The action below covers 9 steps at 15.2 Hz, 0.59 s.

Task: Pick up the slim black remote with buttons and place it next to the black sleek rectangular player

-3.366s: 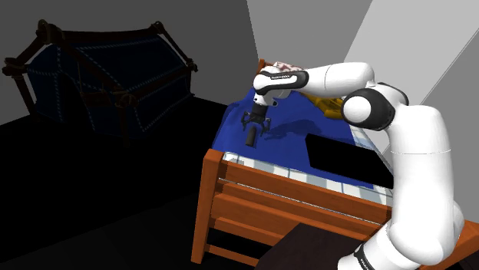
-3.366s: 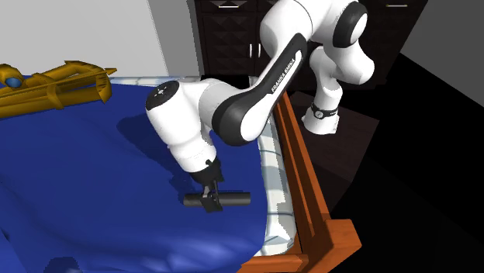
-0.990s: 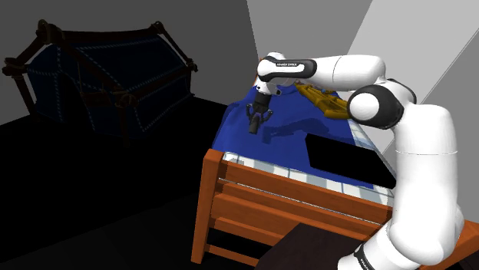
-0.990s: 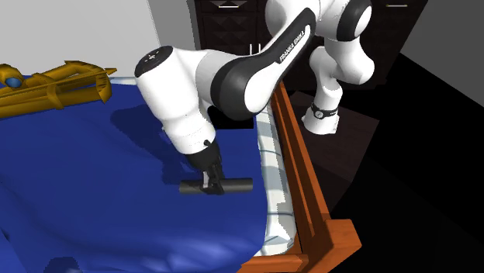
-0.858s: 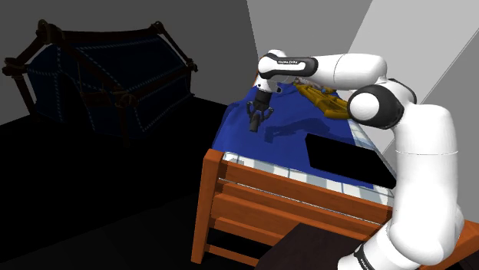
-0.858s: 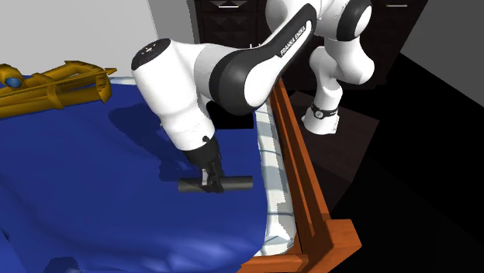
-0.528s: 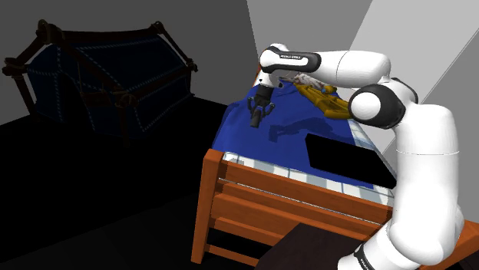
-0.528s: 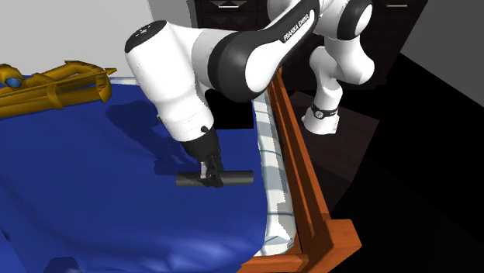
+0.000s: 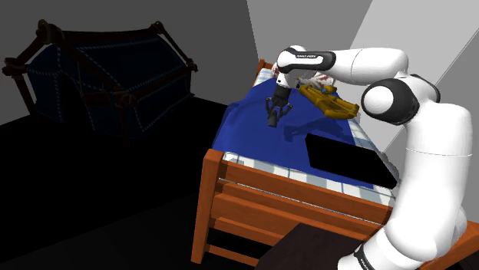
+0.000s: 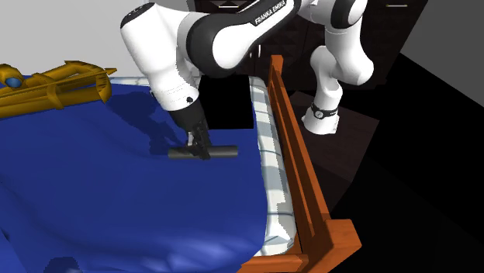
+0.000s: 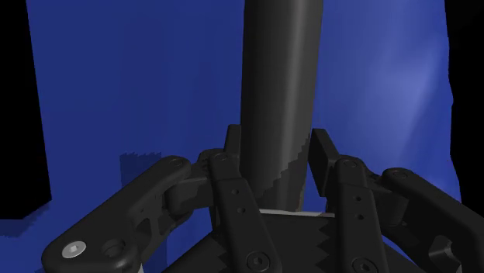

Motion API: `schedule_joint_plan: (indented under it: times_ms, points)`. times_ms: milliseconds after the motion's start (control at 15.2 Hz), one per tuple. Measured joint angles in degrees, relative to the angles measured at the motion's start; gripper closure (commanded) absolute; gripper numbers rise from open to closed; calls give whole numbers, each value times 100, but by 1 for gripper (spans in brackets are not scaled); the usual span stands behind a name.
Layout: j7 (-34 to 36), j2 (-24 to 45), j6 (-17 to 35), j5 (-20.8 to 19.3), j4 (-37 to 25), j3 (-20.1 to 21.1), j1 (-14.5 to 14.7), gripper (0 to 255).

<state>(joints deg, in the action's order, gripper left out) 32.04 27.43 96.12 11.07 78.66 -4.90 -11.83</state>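
Remote (image 10: 203,153): slim dark bar, gripped at mid-length by the gripper (image 10: 200,147) above the blue bedcover (image 10: 93,178). The shadow beneath suggested it hung clear of the cloth. Long axis level and crosswise to the fingers (image 11: 233,151), one end toward the wooden bed rail (image 10: 291,139). Jaws drawn in, pinching the bar on both sides; nothing else touched. Player (image 9: 341,157), a flat black rectangle, lay on the same cover, well apart, toward the shoulder view's lower right of the gripper. Judgement: carry that way, lower alongside.

Dark remote (image 11: 281,85), seemingly fast in gripper (image 11: 276,159)
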Motion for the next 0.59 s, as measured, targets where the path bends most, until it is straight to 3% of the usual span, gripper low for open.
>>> schedule_joint_plan:
  times_ms: [594]
  points:
    - [-1030,-277,-22,-70,410,-338,-705,255]
